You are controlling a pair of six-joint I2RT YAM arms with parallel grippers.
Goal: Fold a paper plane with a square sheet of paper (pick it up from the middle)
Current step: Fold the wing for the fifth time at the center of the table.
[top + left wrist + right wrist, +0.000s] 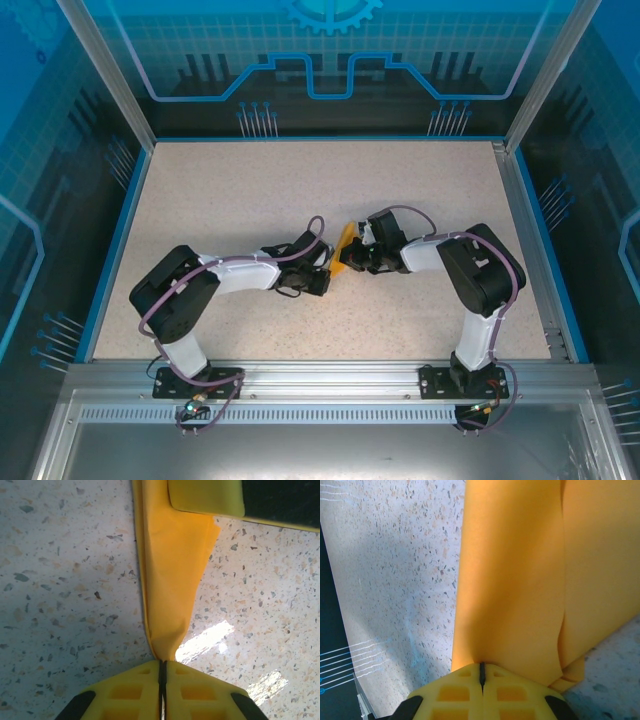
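Note:
The square sheet of paper [345, 241] is orange-yellow, folded narrow, and held off the table's middle between both arms. In the left wrist view it is a long tapering strip [167, 570] with a crease along its left edge. Its narrow end is between the fingers of my left gripper [162, 663], which is not yet shut on it. In the right wrist view the paper [515, 580] spreads wide, and my right gripper [481, 667] is shut on its lower edge. One right finger [207, 497] shows at the strip's far end. I cannot tell whether the fold has a paper plane's shape.
The speckled beige table [250, 190] lies under the paper, ringed by a blue rim [125, 220] and metal posts. Both arms' elbows [175, 285] [485, 265] bend outward near the front edge.

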